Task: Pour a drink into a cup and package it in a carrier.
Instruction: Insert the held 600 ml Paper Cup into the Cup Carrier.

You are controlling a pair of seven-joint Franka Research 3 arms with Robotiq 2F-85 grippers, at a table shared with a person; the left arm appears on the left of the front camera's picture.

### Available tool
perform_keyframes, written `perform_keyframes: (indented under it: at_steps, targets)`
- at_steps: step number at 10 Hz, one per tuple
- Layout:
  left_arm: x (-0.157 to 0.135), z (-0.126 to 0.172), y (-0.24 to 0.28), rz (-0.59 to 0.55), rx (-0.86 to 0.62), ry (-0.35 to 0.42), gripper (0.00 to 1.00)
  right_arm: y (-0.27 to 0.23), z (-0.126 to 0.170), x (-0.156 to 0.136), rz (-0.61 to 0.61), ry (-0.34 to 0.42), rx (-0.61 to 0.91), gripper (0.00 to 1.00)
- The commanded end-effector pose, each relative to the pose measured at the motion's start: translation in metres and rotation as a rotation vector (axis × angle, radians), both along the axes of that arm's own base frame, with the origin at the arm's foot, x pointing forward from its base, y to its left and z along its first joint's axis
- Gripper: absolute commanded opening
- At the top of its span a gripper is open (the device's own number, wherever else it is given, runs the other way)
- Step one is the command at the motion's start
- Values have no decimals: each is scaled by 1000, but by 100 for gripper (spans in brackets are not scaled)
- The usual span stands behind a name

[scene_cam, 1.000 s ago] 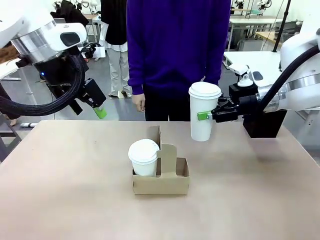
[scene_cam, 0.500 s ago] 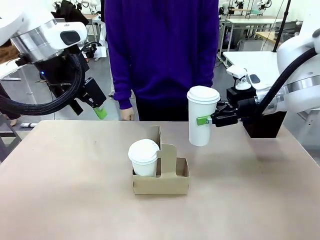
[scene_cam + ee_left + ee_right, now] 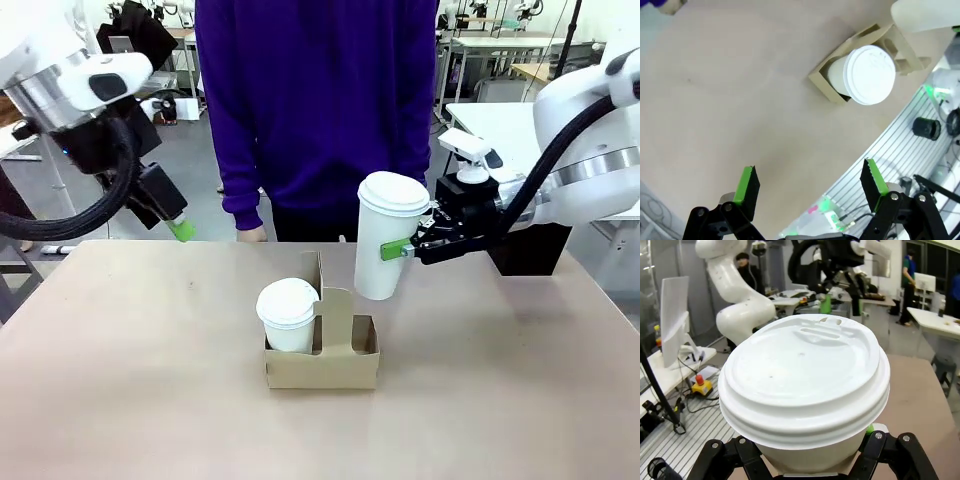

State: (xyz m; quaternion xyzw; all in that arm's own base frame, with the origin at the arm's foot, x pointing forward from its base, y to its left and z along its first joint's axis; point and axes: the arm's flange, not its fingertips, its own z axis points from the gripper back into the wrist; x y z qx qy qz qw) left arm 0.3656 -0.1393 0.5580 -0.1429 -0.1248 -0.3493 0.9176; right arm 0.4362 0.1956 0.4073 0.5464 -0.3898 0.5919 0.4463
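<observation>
Over at the left, the left arm's jaws hang released above the desk's [image 3: 150,380] far left corner, their green pads [image 3: 747,190] spread wide with nothing between them. Looking along them, bare desk lies straight under the gap. The cardboard cup carrier [image 3: 832,85] sits well ahead of them, off toward the right-hand pad.

In the middle of the desk the carrier stands flat, its slotted centre handle [image 3: 335,315] upright. A white paper cup with a plastic lid, the seated cup [image 3: 288,315], stands in its left well. The well on the other side of the handle looks empty. A person in a purple sweater [image 3: 320,100] stands at the far edge, one hand [image 3: 250,232] low by the desk's rim.

To the right, the right arm's jaws are clenched on a second lidded white cup, the held cup [image 3: 385,240], pinching its wall about halfway up. It hangs in the air, leaning slightly, with its lid [image 3: 805,380] tipped toward the jaws' side. The carrier's open well lies below the jaws and to their left, apart from the cup's base. A black box [image 3: 530,250] stands behind the right arm.
</observation>
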Motion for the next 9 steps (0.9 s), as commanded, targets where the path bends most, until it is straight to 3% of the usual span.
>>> perform_keyframes:
  at_steps: [1,4,9]
  targets:
    - [0,-13,23,-113,-112,-39,100,10,-12,13,53,-18,18,81]
    - [-1,-29,63,-232,-191,-122,100,23,-35,18,68,-8,13,81]
    - [5,-46,97,-311,-222,-121,100,35,-67,20,134,75,17,81]
